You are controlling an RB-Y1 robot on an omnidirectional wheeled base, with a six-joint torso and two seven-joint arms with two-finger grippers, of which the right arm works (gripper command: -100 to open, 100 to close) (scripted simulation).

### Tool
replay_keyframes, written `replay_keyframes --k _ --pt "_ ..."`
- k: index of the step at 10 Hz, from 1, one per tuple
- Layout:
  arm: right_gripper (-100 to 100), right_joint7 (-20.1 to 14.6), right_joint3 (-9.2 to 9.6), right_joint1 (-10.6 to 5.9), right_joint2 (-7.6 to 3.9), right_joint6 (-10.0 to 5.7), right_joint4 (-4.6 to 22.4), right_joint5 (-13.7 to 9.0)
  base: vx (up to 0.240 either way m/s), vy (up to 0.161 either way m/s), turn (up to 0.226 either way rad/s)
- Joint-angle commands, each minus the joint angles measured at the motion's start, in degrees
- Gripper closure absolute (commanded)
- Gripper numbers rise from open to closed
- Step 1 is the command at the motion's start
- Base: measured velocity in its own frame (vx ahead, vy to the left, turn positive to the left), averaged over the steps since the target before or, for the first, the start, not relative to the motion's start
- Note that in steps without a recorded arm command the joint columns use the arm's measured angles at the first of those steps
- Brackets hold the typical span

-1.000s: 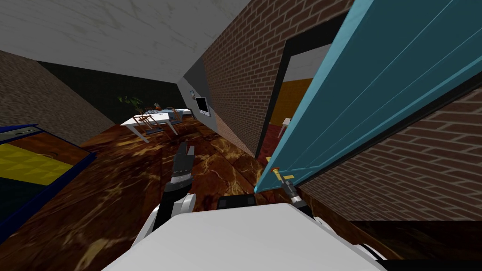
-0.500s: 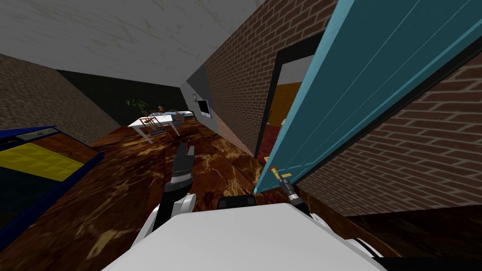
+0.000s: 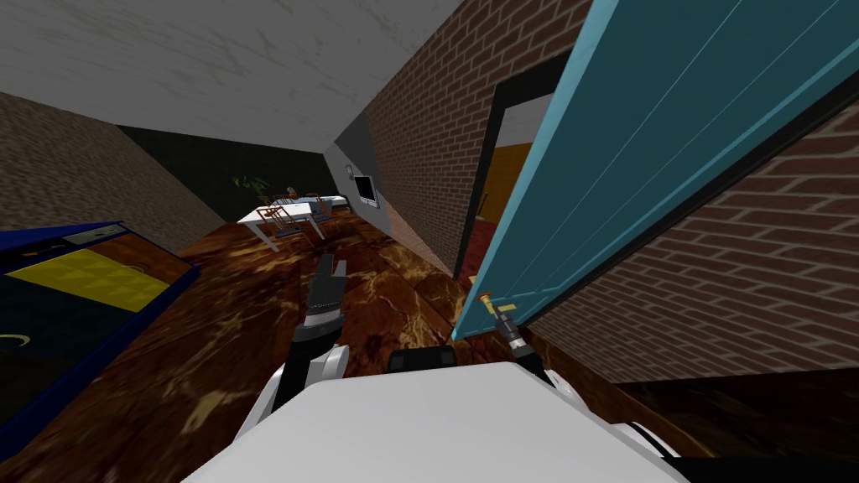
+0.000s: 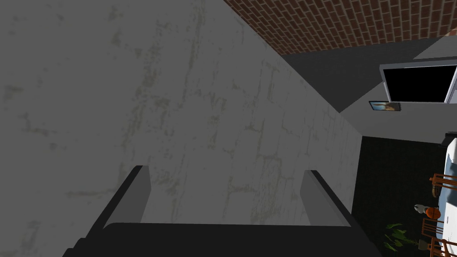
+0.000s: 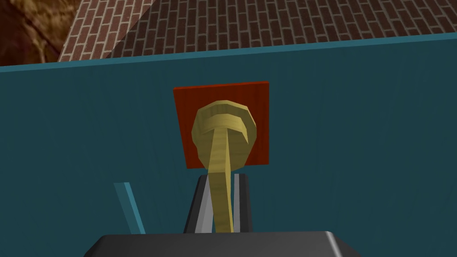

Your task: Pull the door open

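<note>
Step in hand: the pull itself, with the door part-way through its swing. The door [image 3: 671, 126], teal, slants across the right half of the head view, its free edge standing clear of the doorway [image 3: 503, 180], where a strip of orange wall shows at centre right beside the brick wall [image 3: 419, 151]. The handle [image 5: 222, 147], a yellow lever on a red plate [image 5: 254, 102], sits low on the door near that free edge, lower centre-right in the head view. The right gripper [image 5: 222, 178] pinches the lever's shaft, one finger pressed to each side, with the round hub beyond the fingertips. The left gripper [image 4: 226, 172] is spread and holds nothing; in the head view it lies at lower centre over the floor [image 3: 210, 352], well apart from the door. Judgement: the door is partly open, the gap narrow, and the task is not done. The next move calls for drawing the right hand back on an arc about the hinge side, with the pinch held square so the thin fingers do not slide down the lever. The base probably has to back off or sidestep as the edge sweeps toward the body.
</note>
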Motion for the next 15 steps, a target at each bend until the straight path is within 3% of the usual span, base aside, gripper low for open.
replay_keyframes --k 1,2,4,7,9,12,14,15 --pt "100 0.10 0.29 -0.92 0.42 -0.88 2.86 0.18 0.015 0.005 -0.003" --pt "100 0.26 0.23 -2.23 0.98 0.47 2.68 0.84 -0.094 -0.042 0.053" --pt "100 0.32 0.20 -2.67 1.17 0.92 2.62 1.06 -0.139 -0.063 0.067" --pt "100 0.65 0.07 -5.22 2.26 3.53 2.28 2.34 -0.149 -0.056 0.049" --pt "100 0.70 0.05 -5.62 2.43 3.94 2.22 2.54 -0.136 -0.082 0.044" --pt "100 1.00 -0.07 -7.93 3.41 6.31 1.91 3.70 -0.175 -0.106 0.059" --pt "100 1.00 -0.07 -7.93 3.41 6.31 1.91 3.70 -0.069 -0.048 0.017" --pt "100 1.14 -0.13 -8.99 3.86 7.39 1.77 4.23 -0.059 -0.086 0.023"
